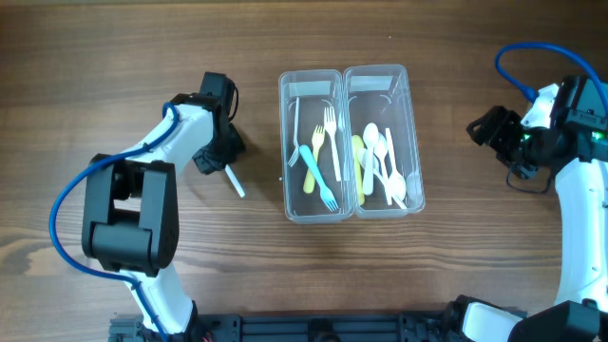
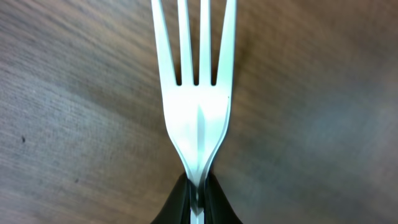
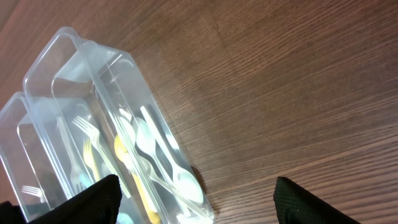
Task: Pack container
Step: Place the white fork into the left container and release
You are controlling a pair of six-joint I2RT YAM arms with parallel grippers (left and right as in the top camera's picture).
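left gripper (image 1: 215,152) clamps a white fork (image 2: 198,93), table (image 1: 142,57) wood around it; right gripper (image 3: 196,200) gapes wide, holding nothing. between them, container (image 1: 282,142): forks (image 1: 321,157) leftward, spoons (image 1: 382,161) rightward.

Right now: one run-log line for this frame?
left claw: shut on white fork | right claw: open, empty | left bin: forks | right bin: spoons

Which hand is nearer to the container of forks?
Left. The left hand, holding a white fork, is close beside the fork container; the right hand lies beyond the spoon container.
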